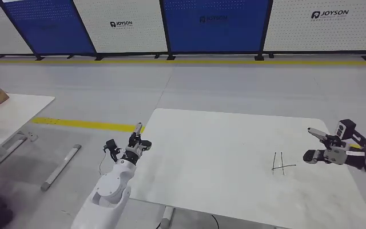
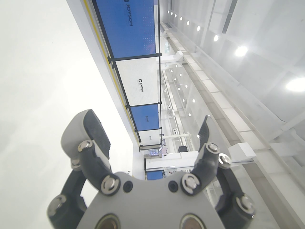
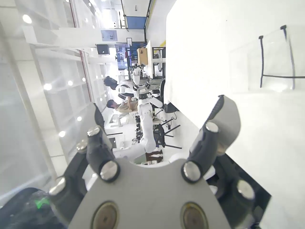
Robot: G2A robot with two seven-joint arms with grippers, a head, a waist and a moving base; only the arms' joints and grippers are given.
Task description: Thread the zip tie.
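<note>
Looking down in the top view: white table (image 1: 229,166), three black zip ties (image 1: 283,166) lying flat near its right end, two roughly parallel and a third laid across them. Right gripper (image 1: 310,144) sits at the table's right edge, just beside the ties but not touching them, fingers spread wide, nothing held. Left gripper (image 1: 143,137) is at the table's left edge, well apart from the ties, fingers also parted, nothing between them.

Left wrist view: left gripper (image 2: 147,120) wide open, ribbed black pads (image 2: 97,134) bare, holding nothing. One finger is over the white table (image 2: 35,72), the other points out toward the blue and white wall panels (image 2: 133,36).

Right wrist view: right gripper (image 3: 159,106) wide open and empty, one finger over the table (image 3: 214,24). Zip ties (image 3: 276,76) lie ahead of it on a clear plastic sheet (image 3: 240,67), two long ties side by side with their heads at the same end, third crossing both near the other end. No contact between fingers and ties.
</note>
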